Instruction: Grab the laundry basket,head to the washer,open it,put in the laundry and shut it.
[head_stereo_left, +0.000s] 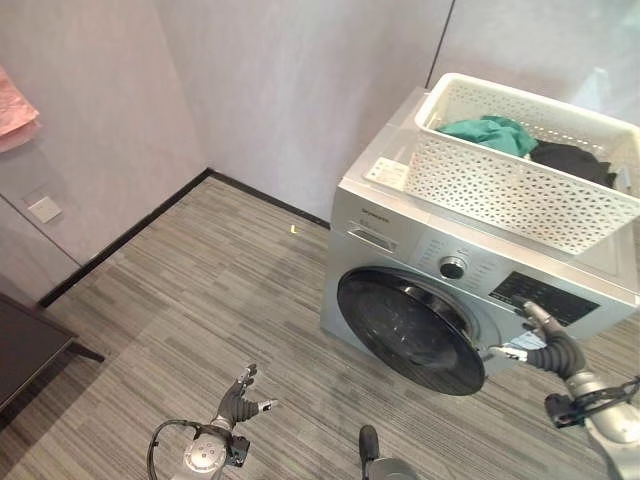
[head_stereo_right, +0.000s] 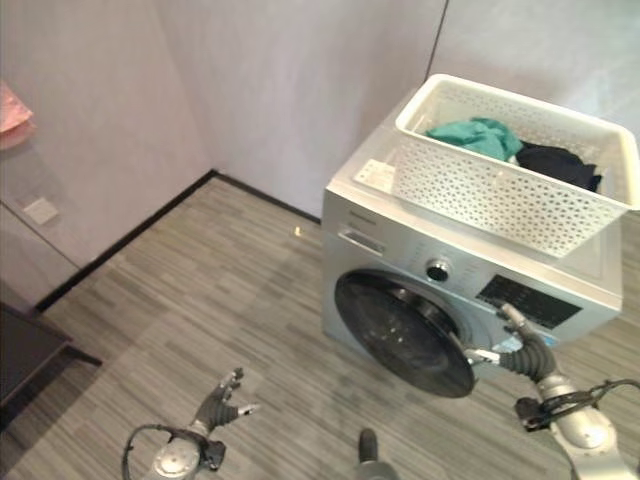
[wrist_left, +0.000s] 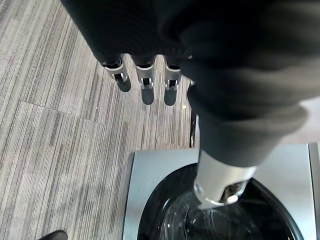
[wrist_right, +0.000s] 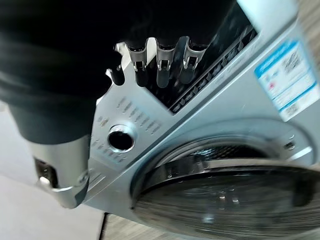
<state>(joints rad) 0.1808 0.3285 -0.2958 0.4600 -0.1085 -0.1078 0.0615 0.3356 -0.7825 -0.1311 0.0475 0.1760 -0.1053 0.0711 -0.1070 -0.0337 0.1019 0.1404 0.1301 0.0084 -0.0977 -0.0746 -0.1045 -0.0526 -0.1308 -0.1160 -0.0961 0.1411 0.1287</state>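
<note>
I see the white laundry basket (head_stereo_left: 520, 180) resting on top of the silver washer (head_stereo_left: 400, 215), holding a green garment (head_stereo_left: 490, 133) and a dark garment (head_stereo_left: 570, 160). The washer's round dark door (head_stereo_left: 410, 330) stands partly open. My right hand (head_stereo_left: 545, 340) is raised at the door's right edge, near the control panel (head_stereo_left: 540, 295) and dial (head_stereo_left: 453, 267); its fingers (wrist_right: 165, 65) are extended and grasp nothing. My left hand (head_stereo_left: 237, 400) hangs low over the striped floor (head_stereo_left: 200, 290), well apart from the washer, fingers (wrist_left: 145, 85) relaxed and empty. A pink cloth (head_stereo_left: 15, 115) hangs on the left wall.
</note>
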